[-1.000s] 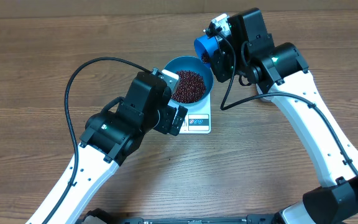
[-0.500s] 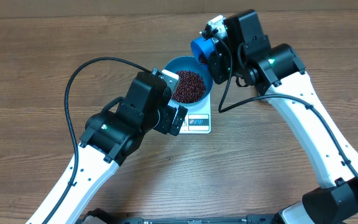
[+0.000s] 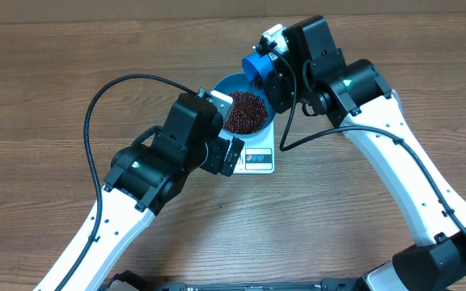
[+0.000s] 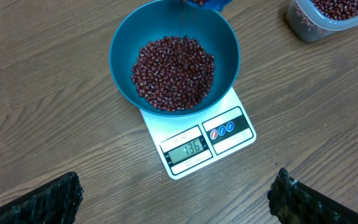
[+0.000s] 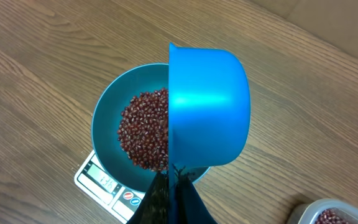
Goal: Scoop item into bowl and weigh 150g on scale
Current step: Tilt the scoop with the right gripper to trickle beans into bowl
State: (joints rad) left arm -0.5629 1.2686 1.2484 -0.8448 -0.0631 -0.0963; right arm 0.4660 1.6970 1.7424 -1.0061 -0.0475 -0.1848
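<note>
The blue bowl (image 3: 235, 83) stands on the white scale (image 3: 259, 158) and holds a heap of red-brown beans (image 3: 245, 111). The left wrist view shows the bowl (image 4: 122, 46), the beans (image 4: 174, 72) and the scale (image 4: 232, 134), whose display reads 136. My right gripper (image 5: 173, 179) is shut on the handle of a small blue scoop (image 5: 210, 106). The scoop (image 3: 256, 65) is tipped on its side above the bowl's far right rim. My left gripper (image 4: 174, 190) hangs open over bare wood in front of the scale, nothing between its fingers (image 4: 48, 200).
A clear plastic tub (image 4: 328, 17) of more beans sits to the right of the bowl, also showing as the tub (image 5: 328, 213) at the lower right of the right wrist view. Bare wooden table surrounds the scale.
My right arm has carried the blue scoop slightly leftward above the bowl's rim. The left arm has not moved.
</note>
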